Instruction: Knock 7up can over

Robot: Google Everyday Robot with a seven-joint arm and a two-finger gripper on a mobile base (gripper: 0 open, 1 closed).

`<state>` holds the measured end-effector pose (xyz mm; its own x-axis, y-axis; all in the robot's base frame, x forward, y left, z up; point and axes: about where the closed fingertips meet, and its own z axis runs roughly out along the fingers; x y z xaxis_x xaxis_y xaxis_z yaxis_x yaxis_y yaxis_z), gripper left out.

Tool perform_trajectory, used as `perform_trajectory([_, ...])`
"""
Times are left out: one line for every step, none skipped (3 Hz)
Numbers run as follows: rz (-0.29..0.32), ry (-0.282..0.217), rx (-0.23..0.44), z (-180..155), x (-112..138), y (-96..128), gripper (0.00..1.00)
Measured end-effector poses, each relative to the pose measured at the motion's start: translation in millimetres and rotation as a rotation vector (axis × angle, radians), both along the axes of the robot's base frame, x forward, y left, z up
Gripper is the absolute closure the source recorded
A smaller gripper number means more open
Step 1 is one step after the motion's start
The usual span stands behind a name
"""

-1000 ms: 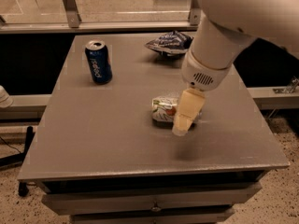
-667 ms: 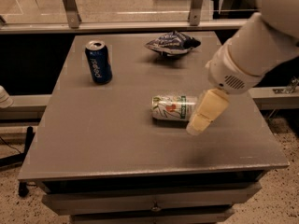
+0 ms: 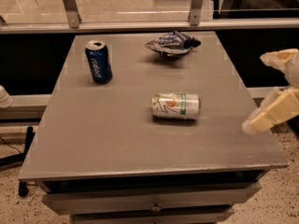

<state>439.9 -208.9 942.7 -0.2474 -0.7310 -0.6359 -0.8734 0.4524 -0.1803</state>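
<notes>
From my seat the job looks finished: the 7up can point(image 3: 175, 106) lies flat on its side near the middle of the table point(image 3: 117, 139), its long axis running across the view and its silver top facing the gripper's side. The gripper point(image 3: 279, 87) hangs off the table's right-hand edge as the camera sees it, at about the can's level in depth. It is well apart from the can and touching nothing. Its two pale fingers point(image 3: 273, 115) are spread, one above the other in the view, with nothing between them. Reading outward from the gripper, the can comes first, across a stretch of bare tabletop. Beyond it and toward the far side stands the dark blue Pepsi can point(image 3: 98, 62), upright. A crumpled snack bag point(image 3: 172, 44) sits near the far edge, away from the gripper on a diagonal. I judge the step in hand to be the retreat after the knock, not another approach. The next move calls for little: I would keep the arm clear of the table edge and avoid sweeping back across the surface. A stray brush could set the can rolling, since a can on its side rolls easily. I would also leave the upright Pepsi can alone.
</notes>
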Motion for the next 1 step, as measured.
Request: perform_trajectory([0.052,-0.048,0.044,11.9,-3.2,11.2,0.0])
